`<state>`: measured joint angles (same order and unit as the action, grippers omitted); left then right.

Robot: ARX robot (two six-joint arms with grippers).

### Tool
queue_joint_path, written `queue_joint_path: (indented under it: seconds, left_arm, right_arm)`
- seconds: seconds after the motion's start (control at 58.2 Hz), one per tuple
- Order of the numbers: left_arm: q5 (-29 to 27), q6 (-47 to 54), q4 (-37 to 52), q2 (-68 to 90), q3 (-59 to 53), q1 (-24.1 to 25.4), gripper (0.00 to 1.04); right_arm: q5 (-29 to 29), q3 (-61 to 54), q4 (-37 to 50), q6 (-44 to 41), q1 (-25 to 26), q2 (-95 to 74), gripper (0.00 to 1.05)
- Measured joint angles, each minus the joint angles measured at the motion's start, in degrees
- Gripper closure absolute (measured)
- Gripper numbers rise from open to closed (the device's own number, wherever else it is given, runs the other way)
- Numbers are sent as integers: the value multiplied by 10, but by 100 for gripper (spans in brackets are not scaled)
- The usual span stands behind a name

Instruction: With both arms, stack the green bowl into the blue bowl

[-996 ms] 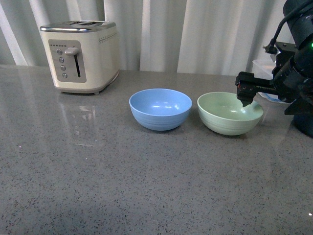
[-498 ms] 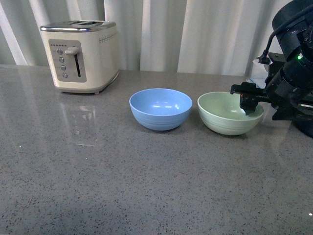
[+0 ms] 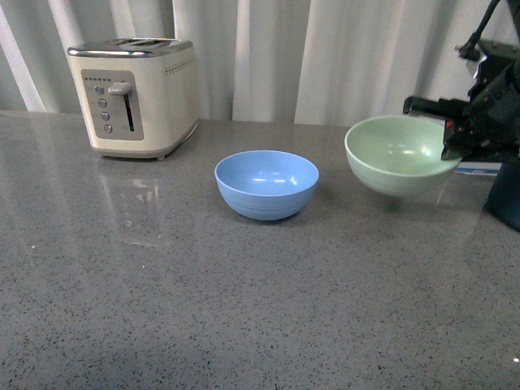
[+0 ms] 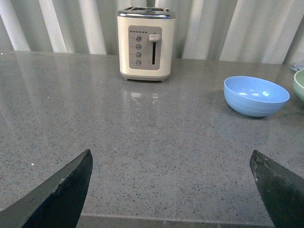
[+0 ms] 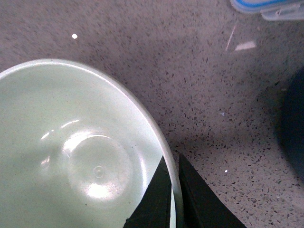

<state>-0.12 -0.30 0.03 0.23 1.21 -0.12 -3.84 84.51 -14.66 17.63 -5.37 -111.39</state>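
Both fingers (image 5: pixel 156 199) of right gripper (image 5: pixel 172 162) pinch green bowl (image 5: pixel 71 142)'s rim; left gripper (image 4: pixel 170 153) spread wide.

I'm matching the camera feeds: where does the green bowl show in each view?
Front view: green bowl at right, held aloft.
Left wrist view: a sliver of the bowl at the picture's right edge.
Right wrist view: fills the picture's lower left, rim in the right pincer.
Shared landmark: blue bowl, front and left wrist only.
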Motion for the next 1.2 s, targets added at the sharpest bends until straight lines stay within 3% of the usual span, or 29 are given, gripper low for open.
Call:
queue_joint_path:
  seconds: [0.326, 0.635, 1.15, 1.202]
  left_arm:
    - [0, 0, 0, 0, 0, 0, 7]
    - [0, 0, 0, 0, 0, 0, 7]
    - [0, 0, 0, 0, 0, 0, 7]
    - [0, 0, 0, 0, 0, 0, 7]
  right_arm:
    - [21, -6, 51, -10, -61, 64, 103]
    - [11, 45, 72, -28, -133, -14, 103]
    - [-29, 97, 57, -40, -148, -112, 103]
    - [-26, 97, 61, -41, -148, -113, 97]
